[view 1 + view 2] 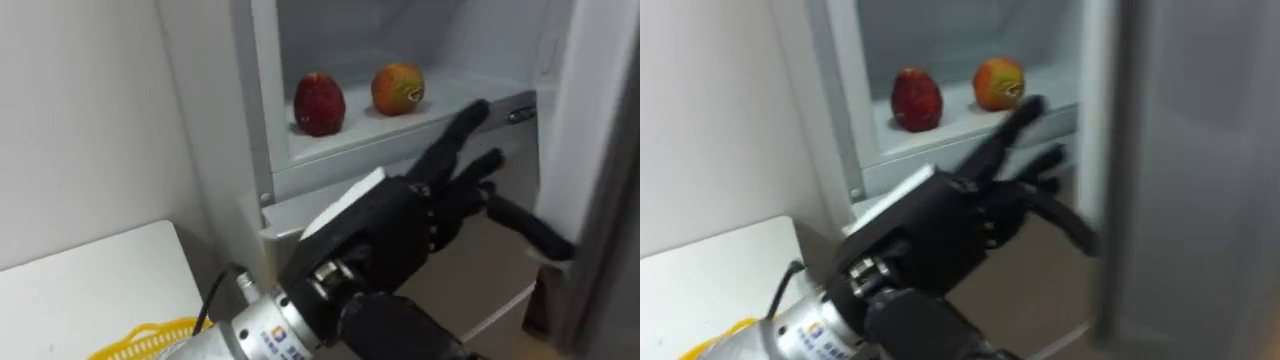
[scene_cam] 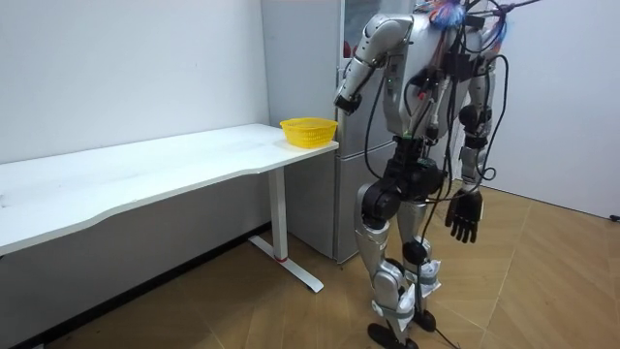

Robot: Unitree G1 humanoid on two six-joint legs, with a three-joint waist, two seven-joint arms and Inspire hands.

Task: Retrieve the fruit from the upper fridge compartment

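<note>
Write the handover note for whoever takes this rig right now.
Left hand: open, fingers straight, stretched to the inside of the fridge door, holding nothing.
Right hand: open, hanging at the robot's side.
Red fruit and orange fruit: apart on the upper fridge shelf, ungrasped.
Yellow basket: on the white table's end beside the fridge.
Done: fridge open, robot standing at it.
Left: grasp a fruit and bring it out.

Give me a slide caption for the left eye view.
Open left hand stretched to the inside of the fridge door, with a red fruit and an orange fruit on the fridge shelf.
</note>
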